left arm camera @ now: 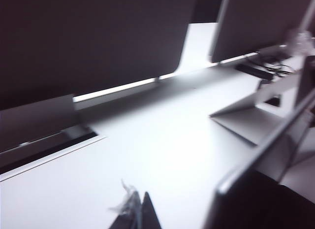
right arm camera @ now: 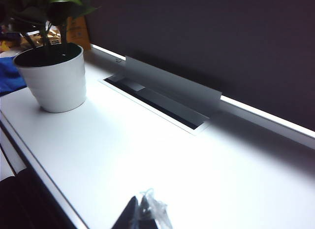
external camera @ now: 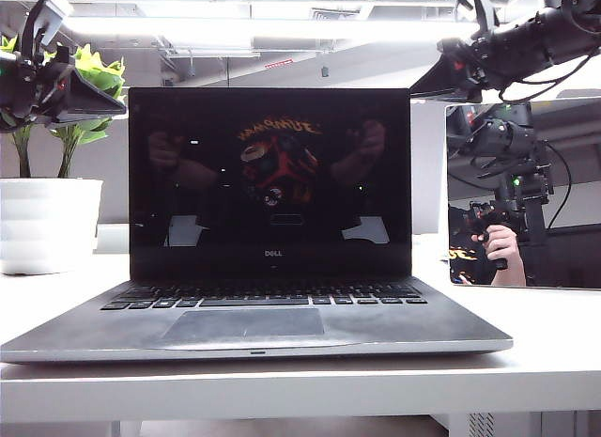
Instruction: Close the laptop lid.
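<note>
White tabletop (external camera: 545, 343) in the exterior view carries the open silver-grey laptop, its glossy black lid (external camera: 269, 179) upright, a white plant pot (external camera: 49, 223) left, a mirror panel (external camera: 522, 195) right. Left gripper (external camera: 89, 97) and right gripper (external camera: 441, 80) hover at the lid's upper corners. Left wrist view: fingertips (left arm camera: 137, 214) together over bare table. Right wrist view: fingertips (right arm camera: 142, 215) together, pot (right arm camera: 55, 81) beyond
</note>
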